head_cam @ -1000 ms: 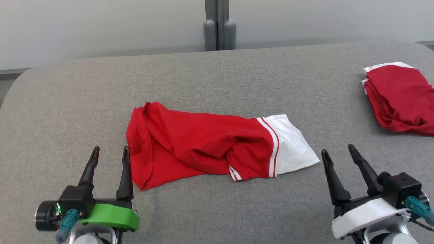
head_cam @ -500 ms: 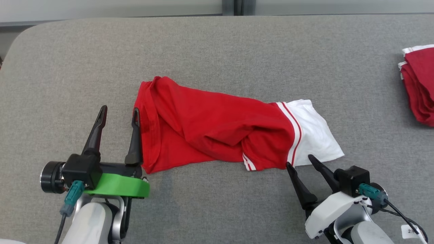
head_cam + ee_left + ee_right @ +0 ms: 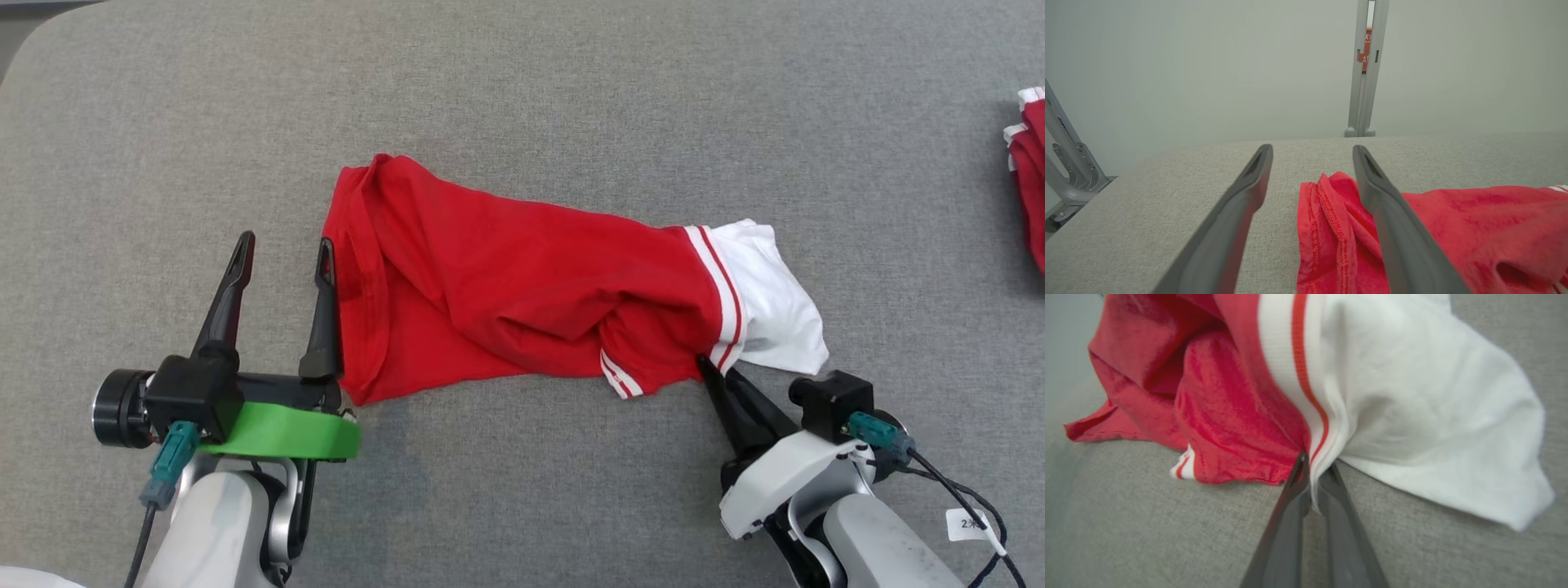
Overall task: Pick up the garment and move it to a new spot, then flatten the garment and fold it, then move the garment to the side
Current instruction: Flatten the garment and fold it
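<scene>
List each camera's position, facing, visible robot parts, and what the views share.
Head view: on the head, looking down at the table; left gripper open, right gripper shut on the garment.
Left wrist view: left wrist, facing low across the table to the wall; garment's red edge between its fingers.
Right wrist view: right wrist, close on the garment's red-white seam; its fingers pinch it.
Shared: the garment, in all three.

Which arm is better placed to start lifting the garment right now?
Right. The right gripper is shut on the garment at its striped band; the left gripper is open, one finger beside the red hem, gripping nothing.
</scene>
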Available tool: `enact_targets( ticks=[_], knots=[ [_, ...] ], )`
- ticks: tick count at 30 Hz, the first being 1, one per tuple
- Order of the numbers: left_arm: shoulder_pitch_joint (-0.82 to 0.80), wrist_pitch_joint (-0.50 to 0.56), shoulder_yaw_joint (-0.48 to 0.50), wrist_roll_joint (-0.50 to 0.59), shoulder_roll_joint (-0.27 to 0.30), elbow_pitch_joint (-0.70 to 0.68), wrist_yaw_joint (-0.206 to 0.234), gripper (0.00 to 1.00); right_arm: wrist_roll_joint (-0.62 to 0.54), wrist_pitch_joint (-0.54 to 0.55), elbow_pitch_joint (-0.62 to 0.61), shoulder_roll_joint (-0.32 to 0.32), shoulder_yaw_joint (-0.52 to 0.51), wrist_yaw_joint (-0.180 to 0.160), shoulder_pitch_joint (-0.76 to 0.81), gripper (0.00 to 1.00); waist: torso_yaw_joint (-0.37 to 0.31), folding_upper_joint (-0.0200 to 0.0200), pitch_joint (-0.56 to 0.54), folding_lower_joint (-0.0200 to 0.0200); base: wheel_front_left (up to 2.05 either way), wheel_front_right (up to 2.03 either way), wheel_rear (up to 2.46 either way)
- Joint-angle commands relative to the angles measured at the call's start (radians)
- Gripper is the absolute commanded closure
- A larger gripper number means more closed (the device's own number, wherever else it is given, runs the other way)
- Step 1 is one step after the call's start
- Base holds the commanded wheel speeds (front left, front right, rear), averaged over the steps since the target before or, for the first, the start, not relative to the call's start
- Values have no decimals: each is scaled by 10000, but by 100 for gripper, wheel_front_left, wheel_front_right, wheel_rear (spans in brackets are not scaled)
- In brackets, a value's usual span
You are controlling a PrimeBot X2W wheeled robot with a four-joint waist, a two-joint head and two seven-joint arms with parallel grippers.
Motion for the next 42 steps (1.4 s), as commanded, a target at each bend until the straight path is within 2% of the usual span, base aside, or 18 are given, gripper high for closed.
enact_targets(
  ticks=[1, 7, 12, 16, 25, 32, 33, 34, 39, 42],
  knots=[
    [-146, -28, 70, 131, -31, 31, -76, 0, 68, -204, -107, -141, -67, -26, -162, 100, -37, 0, -22, 0, 0, 0, 0],
    [-35, -29, 241, 224, -131, -19, -129, 0, -34, -453, -1506, -498, -506, -23, -225, 100, -213, 0, -6, 0, 0, 0, 0],
    [-164, -29, 338, 319, -271, -59, -216, 0, -223, -37, -2645, -816, -1156, -23, -596, 100, -270, 0, 174, 0, 0, 0, 0],
    [-330, -29, 368, 442, -396, -83, -330, 0, -268, 339, -3087, -1055, -1575, -21, -1149, 100, -168, 0, 420, 0, 0, 0, 0],
    [-865, -30, 320, 723, -791, -185, -632, 0, 3, 911, -2426, -1794, -2040, -23, -2822, 100, 403, 0, 1263, 0, 0, 0, 0],
    [-1157, -30, 487, 871, -992, -170, -828, 0, 254, 484, -752, -2089, -2173, -21, -4196, 100, 581, 0, 1745, 0, 0, 0, 0],
    [-1165, -30, 513, 910, -1011, -152, -854, 0, 278, 392, -456, -2102, -2151, -23, -4345, 37, 571, 0, 1768, 0, 0, 0, 0],
    [-1166, -30, 531, 939, -1029, -138, -873, 0, 292, 310, -251, -2107, -2093, -21, -4457, 0, 558, 0, 1777, 0, 0, 0, 0],
    [-1003, -30, 707, 1078, -1076, -30, -921, 0, 187, -476, 566, -2089, -1929, -21, -4606, 0, 358, 0, 1631, 0, 0, 0, 0],
    [-827, -30, 836, 1165, -1069, 43, -925, 0, -36, -846, 531, -2008, -2044, -21, -4316, 0, 181, 0, 1422, 0, 0, 0, 0]
  ],
)
